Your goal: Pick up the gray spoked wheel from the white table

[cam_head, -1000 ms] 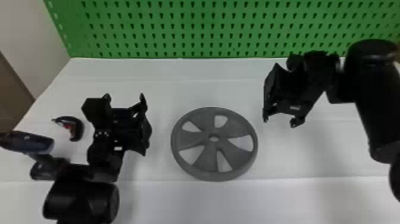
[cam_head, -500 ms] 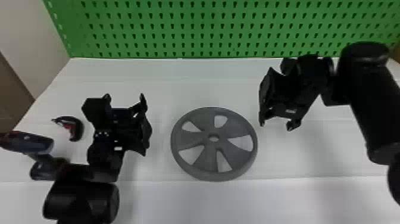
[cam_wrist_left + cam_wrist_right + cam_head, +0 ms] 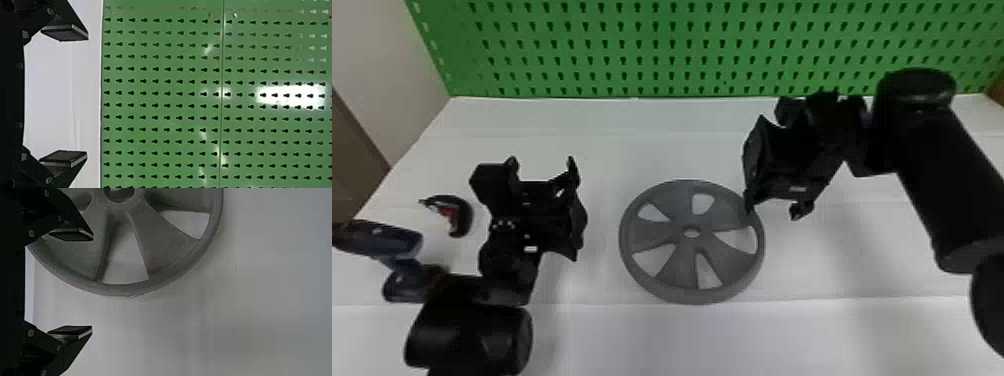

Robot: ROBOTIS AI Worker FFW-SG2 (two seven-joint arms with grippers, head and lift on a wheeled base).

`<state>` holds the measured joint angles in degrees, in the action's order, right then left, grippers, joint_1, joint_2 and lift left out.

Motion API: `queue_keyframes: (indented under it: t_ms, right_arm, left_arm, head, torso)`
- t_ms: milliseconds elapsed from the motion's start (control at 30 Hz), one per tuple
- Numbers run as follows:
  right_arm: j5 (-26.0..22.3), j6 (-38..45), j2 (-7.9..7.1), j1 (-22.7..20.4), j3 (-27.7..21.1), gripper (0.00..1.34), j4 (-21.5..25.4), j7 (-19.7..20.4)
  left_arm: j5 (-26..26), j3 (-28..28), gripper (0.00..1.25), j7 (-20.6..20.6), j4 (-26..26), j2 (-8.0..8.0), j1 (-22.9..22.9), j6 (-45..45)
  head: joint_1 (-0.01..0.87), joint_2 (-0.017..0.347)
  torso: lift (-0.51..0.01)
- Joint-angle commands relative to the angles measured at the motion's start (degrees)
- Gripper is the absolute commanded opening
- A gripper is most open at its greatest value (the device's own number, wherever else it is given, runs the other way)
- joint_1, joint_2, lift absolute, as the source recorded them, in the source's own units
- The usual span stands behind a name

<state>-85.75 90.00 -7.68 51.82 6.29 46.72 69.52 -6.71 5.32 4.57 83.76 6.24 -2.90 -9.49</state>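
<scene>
White table (image 3: pixel 657 155) supports the gray spoked wheel (image 3: pixel 691 245), flat at center, ungripped. Right gripper (image 3: pixel 92 282) over its far right edge, fingers apart, one above wheel, one outside, probably to straddle the rim. Left gripper (image 3: pixel 87 95) also spread, left of wheel, likely waiting. Drill (image 3: pixel 387 240) left, likely unneeded.

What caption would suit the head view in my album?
Two black grippers, left and right, flank a gray spoked wheel on a white table.
</scene>
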Motion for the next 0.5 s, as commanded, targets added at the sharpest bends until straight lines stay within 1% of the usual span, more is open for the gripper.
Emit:
queue_keyframes:
  t_ms: [0, 233, 467]
  right_arm:
    - [-2.1, 0.1, 0.21, 0.3, 2.8, 0.91, 0.0, 0.0]
    - [-3.2, 0.1, 0.3, 0.5, 5.1, 0.91, 0.0, 0.0]
    - [-3.2, 0.1, 0.21, 0.5, 5.0, 0.91, 0.0, 0.0]
  left_arm:
    - [0.0, 0.1, 1.04, 0.0, 0.0, 0.0, -0.1, 0.0]
    - [0.0, 0.1, 1.04, 0.0, 0.0, 0.0, -0.1, 0.0]
    - [0.0, 0.1, 1.04, 0.0, 0.0, 0.0, -0.2, 0.0]
  head:
    - [0.77, 0.044]
    - [0.77, 0.044]
    - [0.77, 0.044]
  torso:
    - [-0.098]
    - [-0.098]
    - [-0.098]
